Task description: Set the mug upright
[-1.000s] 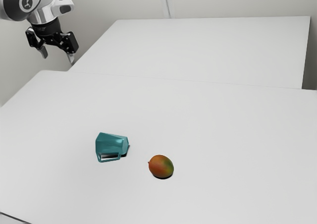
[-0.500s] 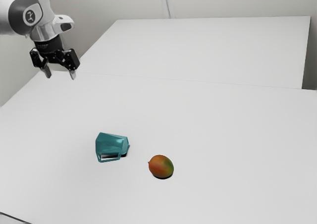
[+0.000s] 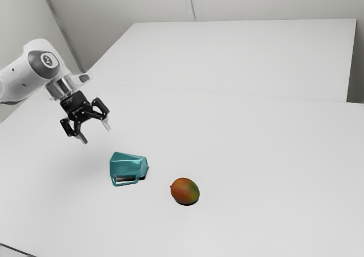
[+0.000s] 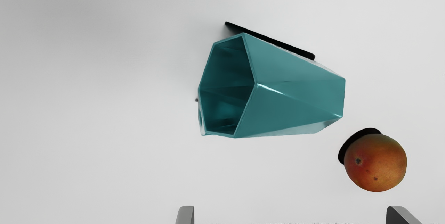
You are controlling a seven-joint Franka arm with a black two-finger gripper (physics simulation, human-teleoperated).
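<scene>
From the exterior view's left, my white arm (image 3: 41, 69) reaches in over the white counter (image 3: 256, 154), slanting down toward the exterior view's right. At its end is my black gripper (image 3: 96, 135), tilted, its two grey fingers spread wide with nothing between them. It is in the air, apart from everything on the counter.

Next comes the mug (image 3: 128, 165), just past my fingertips and lower in the exterior view. It is teal, with flat, angular sides, and it lies on its side on the counter. Its wide, open end points to the exterior view's left; its narrower base end points to the exterior view's right. The handle (image 3: 125, 183) is on the side facing the exterior camera. Beside the mug is a dark shadow.

Farther to the exterior view's right is a mango (image 3: 185, 190), orange-red turning green, resting near the mug's base end but not touching it. Beyond the counter is another broad white surface (image 3: 244, 58), with a pale wall (image 3: 273, 1) behind it.

In the wrist view, my gripper (image 4: 290, 215) has its fingertips well apart. I see into the mug's hollow, dark teal inside. The mango is near one fingertip, with its small dark stem spot showing.
</scene>
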